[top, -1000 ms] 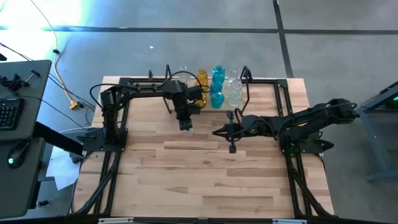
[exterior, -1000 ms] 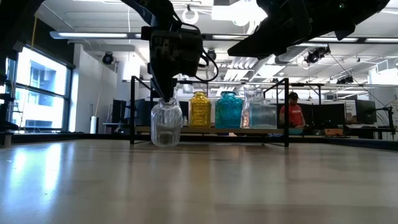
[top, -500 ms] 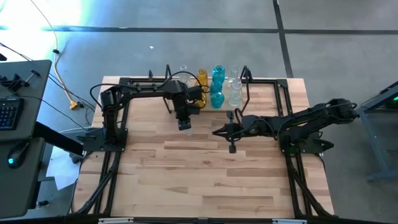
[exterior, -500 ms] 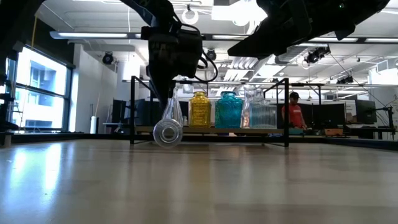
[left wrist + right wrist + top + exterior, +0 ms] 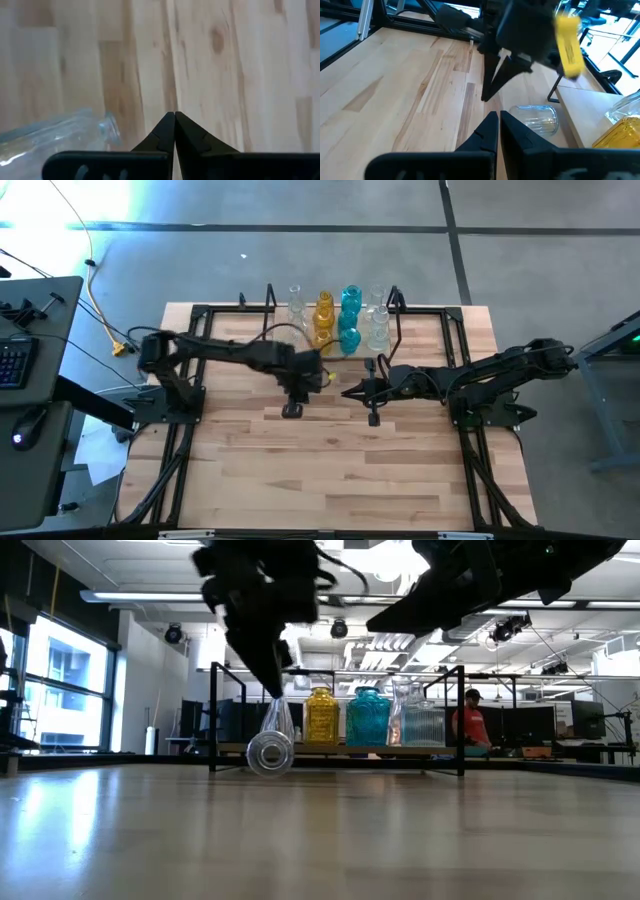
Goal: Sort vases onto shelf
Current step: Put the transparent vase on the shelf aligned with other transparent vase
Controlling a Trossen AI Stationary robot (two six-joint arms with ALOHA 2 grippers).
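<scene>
A clear vase [image 5: 535, 120] lies on its side on the wooden table [image 5: 330, 470], in front of the shelf [image 5: 340, 748]; its round mouth faces the low camera [image 5: 268, 752] and shows in the left wrist view. My left gripper [image 5: 174, 117] is shut and empty. It points down at the bare table beside the vase's neck end [image 5: 292, 408], clear of it. On the shelf stand clear [image 5: 295, 300], amber [image 5: 323, 315], teal [image 5: 350, 315] and more clear vases [image 5: 377, 325]. My right gripper [image 5: 498, 117] waits shut over the table's middle [image 5: 347, 392].
The shelf's black loop ends [image 5: 212, 715] [image 5: 460, 715] rise at either side of the vases. The black frame rails [image 5: 460, 350] run along the table's sides. The near half of the table shows bare wood. A person in red [image 5: 468, 725] sits in the room behind.
The clear vase stood upright under my left gripper a second ago and has since tipped over; it now lies on its side with its mouth toward the table's near edge. My left gripper has come away from it, moving toward the near edge and rolling its wrist.
</scene>
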